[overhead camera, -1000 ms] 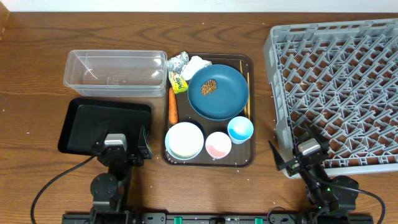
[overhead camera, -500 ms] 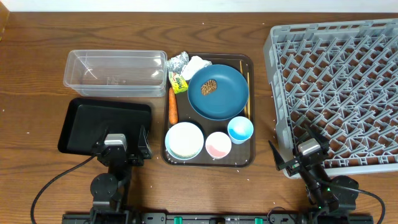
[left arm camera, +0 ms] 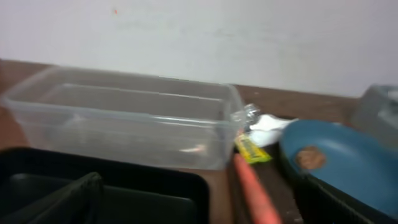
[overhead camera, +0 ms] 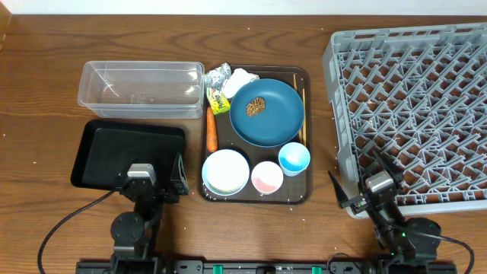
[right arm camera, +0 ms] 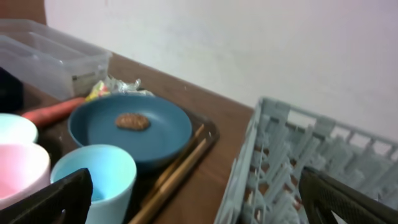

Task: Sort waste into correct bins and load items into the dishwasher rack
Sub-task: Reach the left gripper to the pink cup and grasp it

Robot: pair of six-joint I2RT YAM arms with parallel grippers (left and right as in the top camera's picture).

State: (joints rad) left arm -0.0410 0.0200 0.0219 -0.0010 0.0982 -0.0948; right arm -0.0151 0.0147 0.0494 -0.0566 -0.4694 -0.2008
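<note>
Black 2-finger grippers, 2 in number, both held well above the table at its near edge. The left gripper (left arm camera: 196,190) is spread wide with nothing between its fingers and hangs over the near end of the black tray (overhead camera: 114,148). The right gripper (right arm camera: 194,180) is likewise spread and empty, at the near left corner of the grey rack (overhead camera: 418,106). Judged a start posture: each arm sits beside the container it would serve. Beyond the black tray lies the clear tub (overhead camera: 141,90), with no waste in either, so the sorting appears not yet begun. Between the arms is 1 brown serving tray (overhead camera: 300,194), where everything to be handled is gathered. Waste is at its far left: foil (overhead camera: 218,74), tissue (overhead camera: 240,78) and yellow-green wrapper (overhead camera: 218,100) bunched by the corner next to the tub, with the carrot (overhead camera: 211,129) lying along the left rim. Brown scraps (overhead camera: 255,107) rest on the blue plate (overhead camera: 278,118), which probably has to be cleared before it is racked. Along the near side stand a white bowl (overhead camera: 225,170), a pink cup (overhead camera: 267,176) and a light-blue cup (overhead camera: 294,157), all upright. Whether the bowl holds rice cannot be told. The chopsticks (overhead camera: 302,106) lie along the right rim, the side nearest the rack. No dishes are in the rack. The whole stands on a wooden table (overhead camera: 46,99).
</note>
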